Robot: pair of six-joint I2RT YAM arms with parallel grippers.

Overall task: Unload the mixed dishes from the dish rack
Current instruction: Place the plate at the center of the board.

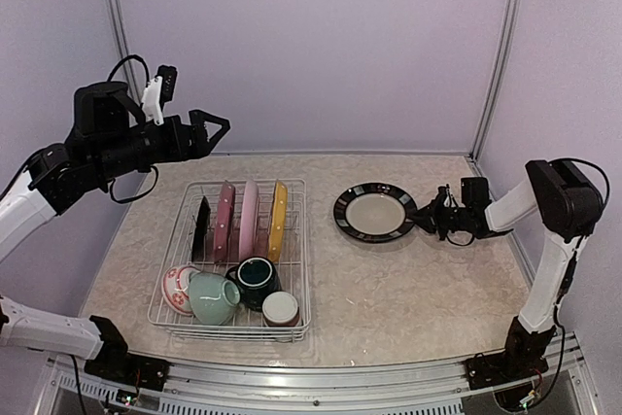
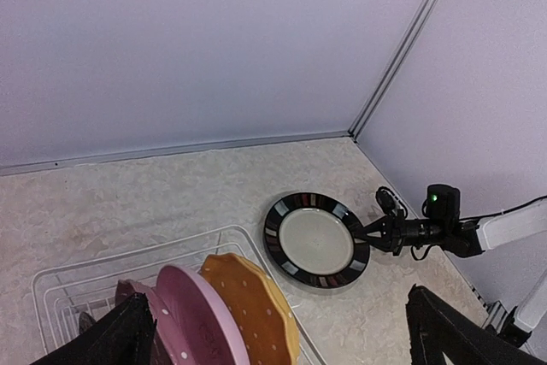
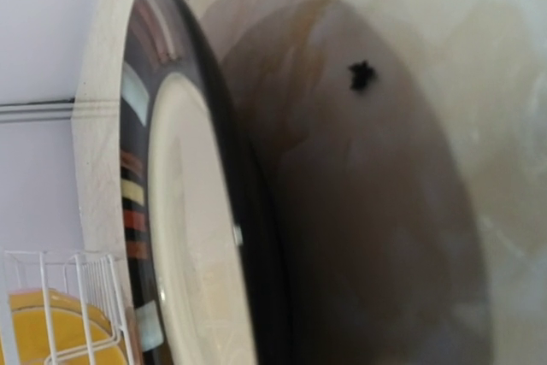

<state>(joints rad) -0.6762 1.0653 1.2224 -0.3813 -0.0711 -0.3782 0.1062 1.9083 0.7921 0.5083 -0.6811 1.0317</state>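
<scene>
Jaws of the right gripper (image 1: 423,219) are clamped on the rim of the black-rimmed plate (image 1: 374,212), lying on the table (image 1: 408,289) right of the dish rack (image 1: 228,333), while the left gripper (image 1: 219,137) hovers wide open above the rack's far-left corner.

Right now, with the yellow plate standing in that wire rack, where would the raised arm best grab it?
By its top rim, coming straight down. The yellow plate stands on edge in the dish rack, so only the upper rim sticks out clear; the pink plate crowds one face. The open left gripper should probably straddle that thin rim, one finger on each face.
</scene>
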